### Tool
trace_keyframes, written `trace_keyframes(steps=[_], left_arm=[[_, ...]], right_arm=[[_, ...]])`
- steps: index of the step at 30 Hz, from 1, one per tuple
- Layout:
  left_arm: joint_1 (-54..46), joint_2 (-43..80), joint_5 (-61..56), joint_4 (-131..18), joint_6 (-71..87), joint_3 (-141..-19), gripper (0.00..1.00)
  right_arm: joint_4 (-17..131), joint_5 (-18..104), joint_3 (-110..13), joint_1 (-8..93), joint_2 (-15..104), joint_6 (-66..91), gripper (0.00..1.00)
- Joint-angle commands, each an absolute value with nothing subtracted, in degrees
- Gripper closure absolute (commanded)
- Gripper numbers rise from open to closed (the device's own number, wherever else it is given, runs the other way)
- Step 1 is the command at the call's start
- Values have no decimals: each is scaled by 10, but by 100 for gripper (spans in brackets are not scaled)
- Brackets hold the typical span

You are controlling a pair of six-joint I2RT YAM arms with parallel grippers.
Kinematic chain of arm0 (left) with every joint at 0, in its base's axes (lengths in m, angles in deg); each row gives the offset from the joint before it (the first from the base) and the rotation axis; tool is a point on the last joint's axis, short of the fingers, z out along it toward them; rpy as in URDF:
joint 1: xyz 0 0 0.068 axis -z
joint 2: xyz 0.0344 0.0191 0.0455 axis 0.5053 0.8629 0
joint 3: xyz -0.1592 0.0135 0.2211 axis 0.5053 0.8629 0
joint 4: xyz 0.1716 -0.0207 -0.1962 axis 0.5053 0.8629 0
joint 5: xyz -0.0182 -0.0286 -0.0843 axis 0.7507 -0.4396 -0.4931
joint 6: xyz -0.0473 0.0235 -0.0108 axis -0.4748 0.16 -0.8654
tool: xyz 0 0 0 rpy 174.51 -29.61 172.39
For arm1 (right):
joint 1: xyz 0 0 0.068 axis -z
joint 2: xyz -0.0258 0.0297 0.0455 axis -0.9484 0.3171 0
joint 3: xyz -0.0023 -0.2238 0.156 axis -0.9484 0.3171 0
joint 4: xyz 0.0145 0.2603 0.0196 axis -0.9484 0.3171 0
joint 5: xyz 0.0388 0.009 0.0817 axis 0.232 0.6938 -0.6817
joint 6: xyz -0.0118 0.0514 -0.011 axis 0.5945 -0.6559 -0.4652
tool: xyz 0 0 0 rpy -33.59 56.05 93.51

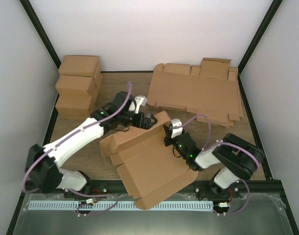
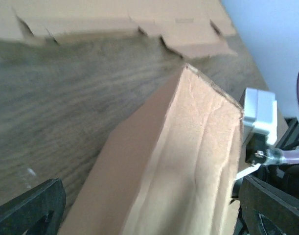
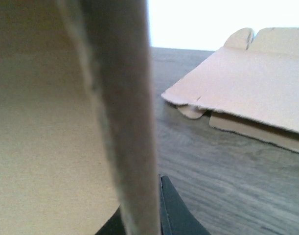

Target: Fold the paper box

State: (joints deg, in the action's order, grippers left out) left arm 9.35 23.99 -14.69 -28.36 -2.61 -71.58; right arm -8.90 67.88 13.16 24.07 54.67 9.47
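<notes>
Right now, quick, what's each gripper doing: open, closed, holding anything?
Left gripper: open, above a raised wall of the paper box, holding nothing.
Right gripper: closed on the paper box's edge.

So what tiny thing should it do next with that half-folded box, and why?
Probably lower the left fingers and close them on the raised wall of the paper box. They stand wide open above that wall, gripping nothing, while the right fingers pinch the box's edge. A second hold would likely steady the wall for folding.
</notes>
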Motion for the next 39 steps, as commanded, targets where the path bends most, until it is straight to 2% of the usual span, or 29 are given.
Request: trace_keyframes(steps=[1,5,9,16,20,26,31,34,36,39], left_arm=[[94,132,-47,-221,-28,-790,0],[94,46,0,-188,-49,-828,0],[93,-23,19,-162,-96,-822,0],[93,-152,51,-128,-170,-732,0],[94,-189,45,-116,-176,-670,0],[93,-160,102,-80,-121,-636,0],[93,-103,189,-37,-62,-702,0],[92,-49,183,-13,-26,-746,0],[93,-13,148,0,-3,-771,7],[93,23,92,12,23,-815,23]], right_arm=[[-18,756,130,240,463,49,99],[42,804,131,250,376,-10,99],[175,878,94,272,294,-136,99],[410,880,-4,326,243,-317,99],[427,875,-16,330,235,-369,99],[403,847,-10,332,229,-403,99],[387,814,8,338,229,-429,99],[358,798,27,342,228,-442,99],[332,790,40,345,232,-454,99],[276,775,61,346,253,-466,99]])
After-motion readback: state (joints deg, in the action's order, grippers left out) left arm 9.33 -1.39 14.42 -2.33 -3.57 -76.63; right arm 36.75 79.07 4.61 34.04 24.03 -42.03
